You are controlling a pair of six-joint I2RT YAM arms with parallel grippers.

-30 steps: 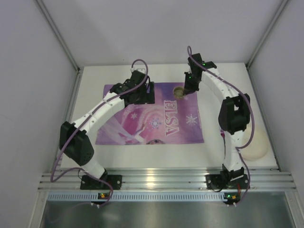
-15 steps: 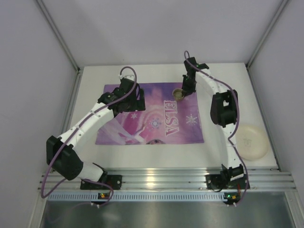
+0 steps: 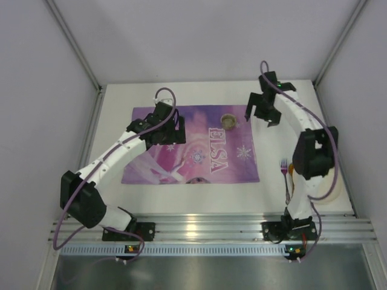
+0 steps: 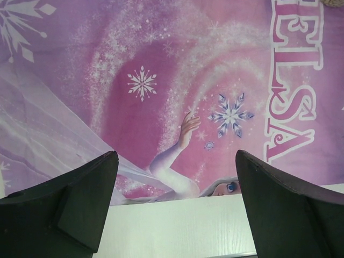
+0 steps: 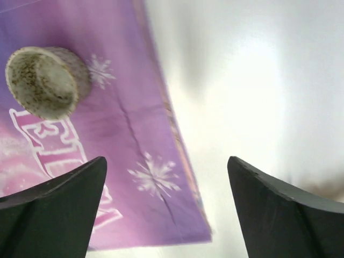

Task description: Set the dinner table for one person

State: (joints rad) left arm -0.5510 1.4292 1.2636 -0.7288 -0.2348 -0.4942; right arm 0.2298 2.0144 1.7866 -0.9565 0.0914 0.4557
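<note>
Since a second ago the right pincer [image 3: 263,113] has let go of the small round speckled beige cup [image 3: 229,120] and drawn off to the right. Its jaws now stand wide with nothing between them, and the cup stands alone, upright, on the far right part of the purple "ELSA" snowflake placemat [image 3: 181,163]. The right arm's elbow has swung right, so a small purplish fork [image 3: 283,165] now shows beside the placemat's right edge. The round cream plate [image 3: 332,188] is mostly hidden behind that arm. The left pincer [image 3: 168,130] has shifted slightly towards the left and hangs released over the placemat's far left part, holding nothing.

The off-white rectangular dinner table [image 3: 199,196] fills the floor of the booth, with a ribbed aluminium rail [image 3: 205,228] along its near edge. Pale plain walls stand to the left, right and far side.

Counted: two arms, two pincers, one placemat, one cup, one fork, one plate
</note>
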